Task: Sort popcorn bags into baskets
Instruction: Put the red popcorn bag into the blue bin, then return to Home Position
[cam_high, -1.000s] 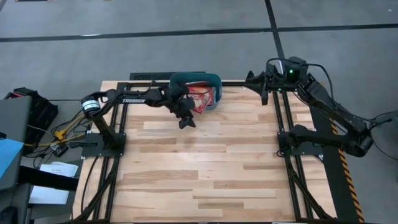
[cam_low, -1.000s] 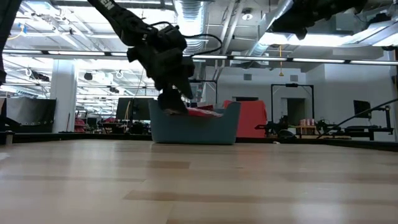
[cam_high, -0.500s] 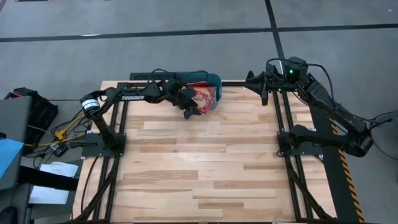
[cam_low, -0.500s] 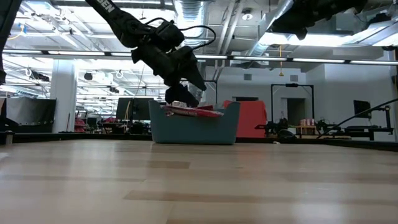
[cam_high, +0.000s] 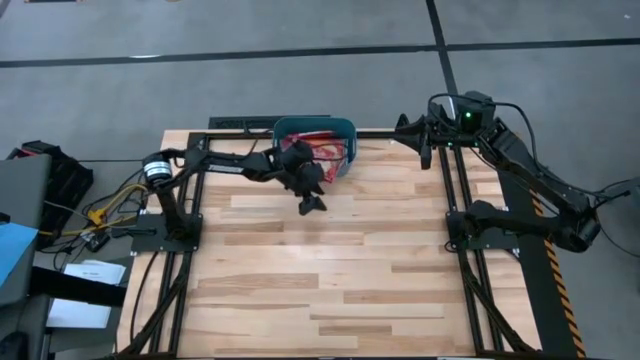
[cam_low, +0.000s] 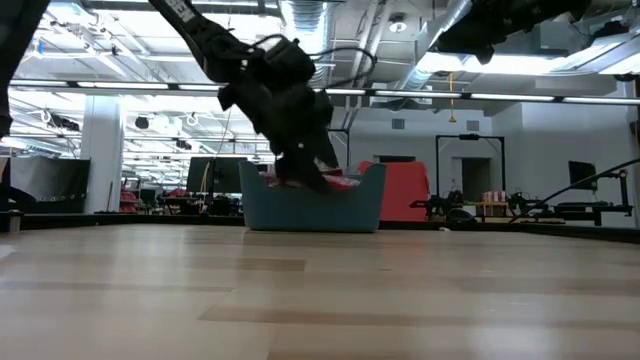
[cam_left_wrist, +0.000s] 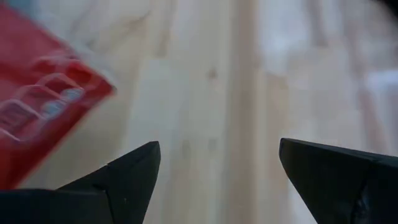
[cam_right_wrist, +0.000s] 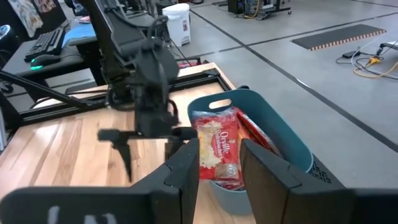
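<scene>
The teal basket (cam_high: 283, 127) (cam_low: 310, 212) (cam_right_wrist: 292, 144) stands at the table's far edge, middle. Several red popcorn bags (cam_high: 326, 153) (cam_right_wrist: 217, 146) are piled in it and stick up above its rim (cam_low: 337, 181). My left gripper (cam_high: 311, 203) (cam_low: 312, 172) (cam_right_wrist: 148, 157) hangs open and empty just near of the basket, above the wood, fingers pointing down. Its wrist view shows bare table between the fingers (cam_left_wrist: 217, 177) and one red bag (cam_left_wrist: 37, 93) off to the side. My right gripper (cam_high: 399, 128) (cam_right_wrist: 221, 168) waits open, high at the far right, facing the basket.
Bare wooden table spreads out near of the basket (cam_high: 330, 270). Black frame rails run along the left (cam_high: 190, 250) and right (cam_high: 465, 260) sides and behind the basket. Cables and boxes lie on the floor to the left (cam_high: 60, 220).
My left gripper swung toward the far edge until it stood over the basket's left part. It then came back toward the near edge and now hangs before the basket, tipped downward. A red bag seen under it half a second ago now lies on the pile.
</scene>
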